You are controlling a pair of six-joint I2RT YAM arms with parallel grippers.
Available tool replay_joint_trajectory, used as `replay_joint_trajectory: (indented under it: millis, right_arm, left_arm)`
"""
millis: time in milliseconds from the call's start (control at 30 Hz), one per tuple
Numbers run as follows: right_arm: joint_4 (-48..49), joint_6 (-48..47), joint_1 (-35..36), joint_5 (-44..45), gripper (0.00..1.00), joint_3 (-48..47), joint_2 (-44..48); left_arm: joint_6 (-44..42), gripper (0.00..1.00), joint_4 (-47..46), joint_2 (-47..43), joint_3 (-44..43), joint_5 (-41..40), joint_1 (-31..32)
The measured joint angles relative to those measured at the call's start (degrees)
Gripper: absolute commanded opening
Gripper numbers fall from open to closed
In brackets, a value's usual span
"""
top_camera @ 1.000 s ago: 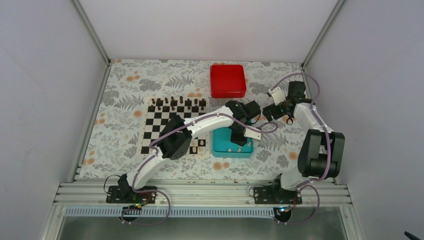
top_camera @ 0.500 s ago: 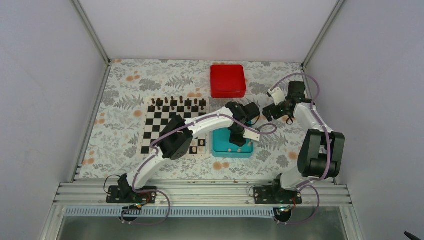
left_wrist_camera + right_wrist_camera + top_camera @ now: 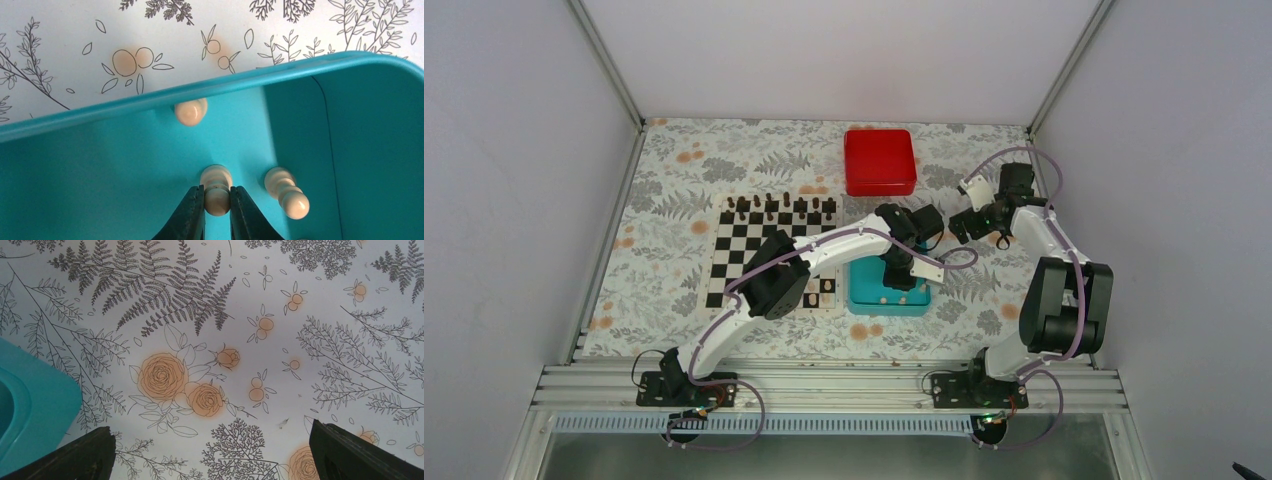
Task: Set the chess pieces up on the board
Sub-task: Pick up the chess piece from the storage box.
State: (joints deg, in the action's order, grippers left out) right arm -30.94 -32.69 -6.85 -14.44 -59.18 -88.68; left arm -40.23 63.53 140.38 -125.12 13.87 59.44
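Grip is the weak point now. Your left pincer [image 3: 217, 195] is shut narrow on one pale piece [image 3: 216, 176] inside the teal tray [image 3: 200, 91], near its right wall. The fingers [image 3: 192, 215] catch only a rounded part of the piece, close to their tips. That curve gives little to hold. I judge the piece could squirt out or swivel as you lift, then reach the board [image 3: 749, 250] tilted and topple when released. Lift slowly and straight up.

Two more pale pieces lie close: one [image 3: 287, 192] just right of the held one, another [image 3: 190, 111] against the tray's right wall. A sideways drift could knock the nearer one, or hit the wall and drag the tray across the surface [image 3: 674, 160].

On the way left to the board, the arm passes over what look like a few pale pieces [image 3: 820, 290] on the near right squares, and dark pieces [image 3: 784, 208] line the far edge. Come in too low and you scatter them.

Your right pincer [image 3: 210, 440] hangs wide and empty over the flowered surface right of the tray, apart from it.
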Motion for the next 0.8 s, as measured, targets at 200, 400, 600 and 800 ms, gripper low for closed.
replay_joint_trajectory:
  millis: [200, 400, 600, 800]
  right_arm:
    - [0.00, -0.04, 0.00, -0.02, 0.99, 0.04, -0.66]
    - [-0.02, -0.07, 0.00, -0.02, 0.99, 0.07, -0.66]
    - [-0.02, -0.09, 0.00, -0.02, 0.99, 0.07, -0.66]
    - [-0.20, -0.09, 0.00, 0.02, 0.99, 0.07, -0.68]
  left_arm:
    - [-0.17, 0.07, -0.02, 0.00, 0.00, -0.02, 0.00]
    - [-0.33, 0.06, 0.42, -0.07, -0.17, -1.05, 0.11]
    - [-0.72, 0.06, 2.80, -1.53, -1.07, -4.83, -0.48]
    - [-0.74, 0.06, 4.66, -8.04, -1.09, -8.00, -4.42]
